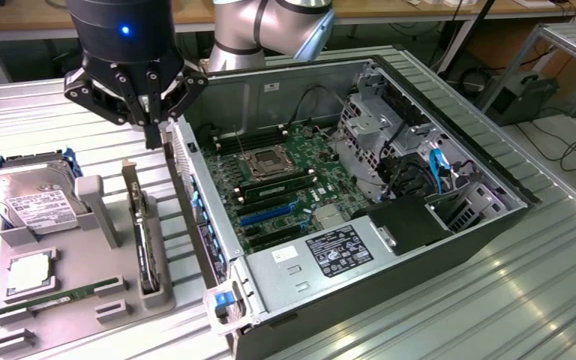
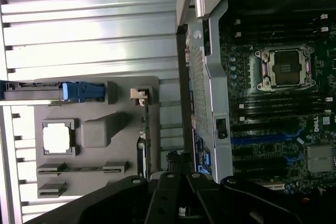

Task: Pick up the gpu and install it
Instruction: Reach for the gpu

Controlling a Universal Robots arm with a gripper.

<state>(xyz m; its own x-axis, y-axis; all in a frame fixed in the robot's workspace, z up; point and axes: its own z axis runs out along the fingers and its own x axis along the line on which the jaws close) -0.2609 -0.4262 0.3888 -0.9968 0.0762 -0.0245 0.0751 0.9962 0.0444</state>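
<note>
The gpu is a thin black card standing on edge in a slot of the grey holder tray, with its silvery bracket strip pointing up at the far end. My gripper hangs shut above and just beyond that bracket, close to the rear wall of the open computer case, with nothing held. In the wrist view the gpu shows edge-on, beside my gripper and its black linkages. The motherboard lies open inside the case, with a blue card slot.
On the tray sit a silver hard drive in a blue caddy, a square processor and a green memory stick. The case's drive cage and power supply stand inside. A ribbed metal table runs under everything.
</note>
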